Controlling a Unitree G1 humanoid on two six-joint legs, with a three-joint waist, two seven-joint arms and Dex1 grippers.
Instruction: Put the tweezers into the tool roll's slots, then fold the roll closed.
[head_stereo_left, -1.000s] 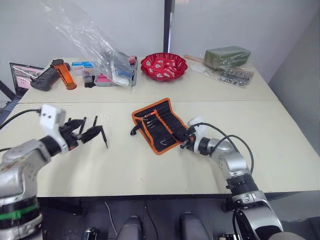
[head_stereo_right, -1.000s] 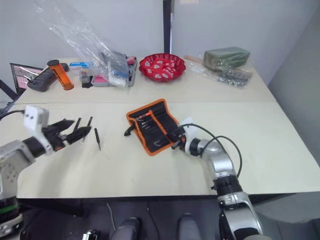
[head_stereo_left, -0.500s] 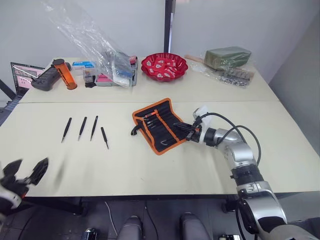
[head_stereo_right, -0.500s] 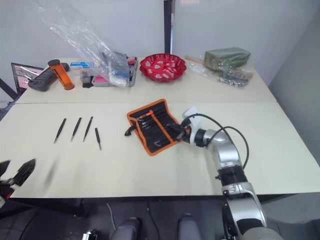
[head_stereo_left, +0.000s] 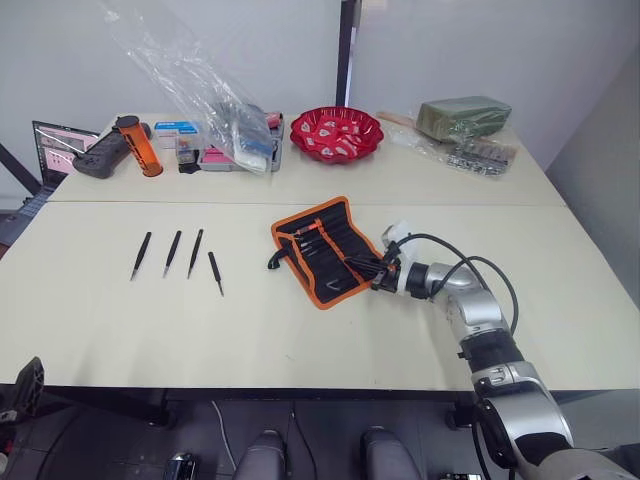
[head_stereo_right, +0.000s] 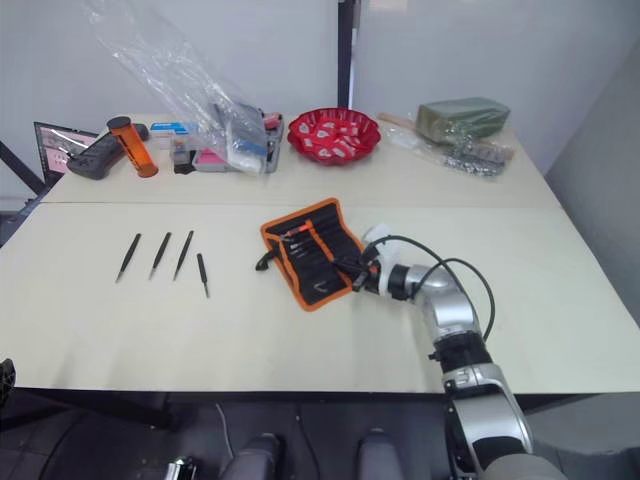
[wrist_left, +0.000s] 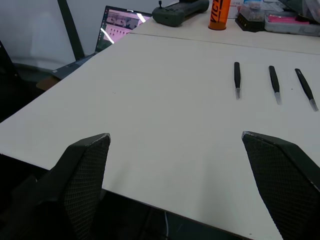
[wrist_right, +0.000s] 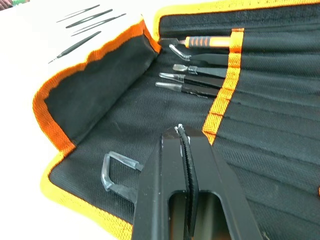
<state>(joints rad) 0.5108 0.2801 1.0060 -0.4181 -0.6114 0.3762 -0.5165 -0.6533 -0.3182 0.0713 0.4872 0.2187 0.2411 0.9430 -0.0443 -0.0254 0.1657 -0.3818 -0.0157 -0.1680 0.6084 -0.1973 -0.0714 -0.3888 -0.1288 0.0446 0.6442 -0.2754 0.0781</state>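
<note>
Four tweezers (head_stereo_left: 173, 255) lay in a row left of the open tool roll (head_stereo_left: 325, 250); the right gripper (wrist_right: 183, 136) hovered over its slots (wrist_right: 260, 112), fingers pressed together empty; the left gripper (wrist_left: 185, 165) gaped wide

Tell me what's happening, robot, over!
Right gripper shut, empty, over the open tool roll. Left gripper open, low at the table's near edge. Four tweezers loose on the table. Nothing blocking them.
</note>
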